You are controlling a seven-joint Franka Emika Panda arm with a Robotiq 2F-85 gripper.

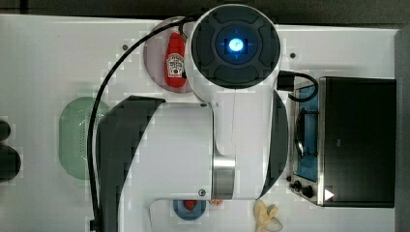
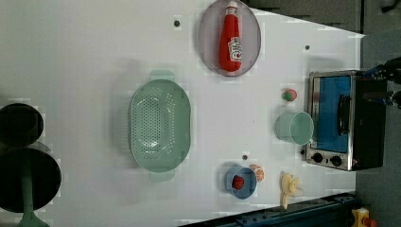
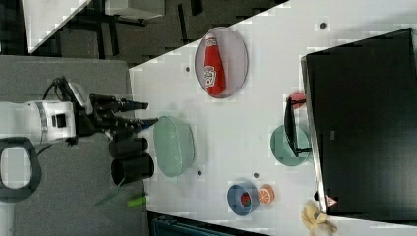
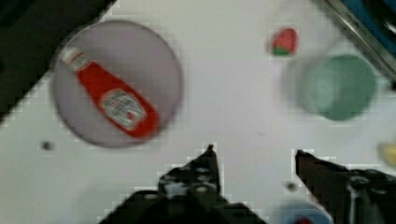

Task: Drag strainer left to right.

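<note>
In the top view, the pale green strainer [image 1: 76,137] is seen lying on the white bench [image 1: 43,63] toward the top view's left, partly hidden under the robot arm [image 1: 193,140]; a ketchup bottle [image 1: 175,62] on a round plate [image 1: 155,53] is seen above it, and a toaster oven [image 1: 353,140] stands at the top view's right. In the left view, the strainer [image 2: 160,125] is shown whole, upright and empty, well apart from the mint-green bowl [image 2: 295,127] beside the oven [image 2: 343,120]; a blue cup [image 2: 241,182] holding something red and a banana [image 2: 289,189] are seen nearby. In the right view, the gripper [image 3: 140,114] is seen high above the bench, jaws parted and holding nothing, well away from the strainer [image 3: 173,145]. In the wrist view, the jaws of the gripper [image 4: 254,156] are spread over bare bench, empty.
</note>
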